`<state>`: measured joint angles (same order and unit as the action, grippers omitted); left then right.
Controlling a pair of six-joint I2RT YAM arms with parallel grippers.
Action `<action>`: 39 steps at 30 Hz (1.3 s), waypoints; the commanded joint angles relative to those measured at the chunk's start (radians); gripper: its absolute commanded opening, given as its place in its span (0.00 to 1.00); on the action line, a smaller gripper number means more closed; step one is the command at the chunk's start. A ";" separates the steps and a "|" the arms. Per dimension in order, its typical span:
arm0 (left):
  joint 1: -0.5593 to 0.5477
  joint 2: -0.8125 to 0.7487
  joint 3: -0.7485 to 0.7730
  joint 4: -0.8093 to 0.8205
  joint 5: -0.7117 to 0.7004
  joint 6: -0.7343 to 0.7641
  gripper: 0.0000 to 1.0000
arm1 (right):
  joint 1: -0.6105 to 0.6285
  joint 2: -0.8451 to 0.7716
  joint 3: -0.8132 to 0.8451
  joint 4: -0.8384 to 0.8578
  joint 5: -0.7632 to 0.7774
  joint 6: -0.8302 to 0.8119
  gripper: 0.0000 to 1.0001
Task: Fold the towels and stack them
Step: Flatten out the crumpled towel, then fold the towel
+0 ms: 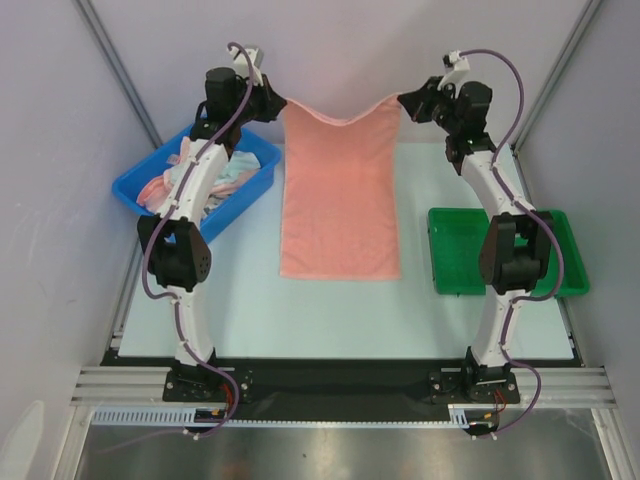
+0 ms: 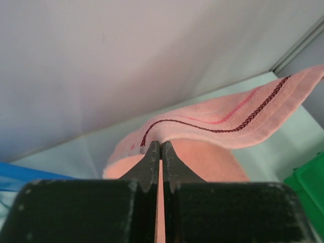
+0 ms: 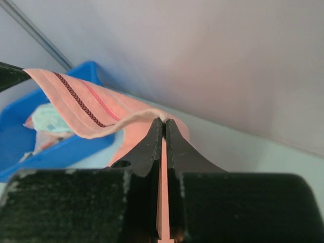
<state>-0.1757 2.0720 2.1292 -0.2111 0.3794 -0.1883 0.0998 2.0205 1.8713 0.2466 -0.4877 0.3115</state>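
Pale table (image 1: 250, 320) carries the lower part of 1 towel (image 1: 340, 200), lying flat at centre between bin (image 1: 125, 193) and tray (image 1: 450, 250). Upper part is lifted off the surface toward the back wall, hung by its 2 far corners

Judged: light, limp, no stiffness. The top edge sags in a V between the holds, so corners are the right places to take it; a mid-edge hold would likely let it bunch. Terry nap, probably not slippery

Blue bin, left, holds other towels (image 1: 245, 172), crumpled. Green tray sits right

Left gripper (image 2: 157, 145) is pinched tight on the left corner; right gripper (image 3: 163, 121) is pinched tight on the right corner, cloth showing between the jaws

Look: salmon-pink, with a band near the held edge of 1 dark-red braid line and 1 thin red line
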 commanded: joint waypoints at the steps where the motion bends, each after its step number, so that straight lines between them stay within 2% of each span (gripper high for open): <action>1: -0.004 -0.090 -0.069 0.039 0.050 0.079 0.00 | -0.006 -0.069 -0.079 0.039 -0.002 -0.084 0.00; 3: -0.004 -0.108 -0.106 -0.007 0.064 0.107 0.00 | -0.005 -0.088 -0.150 0.016 0.011 -0.089 0.00; 6: -0.005 -0.179 -0.256 -0.016 0.081 0.127 0.00 | -0.005 -0.156 -0.307 0.014 0.037 -0.091 0.00; 10: -0.007 -0.330 -0.545 0.012 0.072 0.138 0.00 | 0.005 -0.265 -0.483 -0.041 0.054 -0.126 0.00; 13: -0.014 -0.407 -0.702 0.021 0.073 0.136 0.00 | 0.014 -0.337 -0.630 -0.070 0.073 -0.134 0.00; 19: -0.067 -0.466 -0.899 -0.017 0.069 0.130 0.00 | 0.040 -0.422 -0.812 -0.138 0.107 -0.094 0.00; 24: -0.143 -0.520 -0.986 -0.037 -0.049 0.144 0.00 | 0.086 -0.525 -0.908 -0.223 0.185 -0.101 0.00; 35: -0.153 -0.590 -1.078 -0.106 -0.089 0.096 0.00 | 0.097 -0.661 -1.018 -0.340 0.178 -0.089 0.00; 39: -0.153 -0.602 -1.118 -0.129 -0.097 0.084 0.00 | 0.100 -0.715 -1.089 -0.366 0.225 -0.055 0.00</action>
<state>-0.3313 1.5078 1.0401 -0.3225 0.3000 -0.0822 0.1936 1.3605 0.8246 -0.0822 -0.2981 0.2245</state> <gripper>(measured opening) 0.011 0.021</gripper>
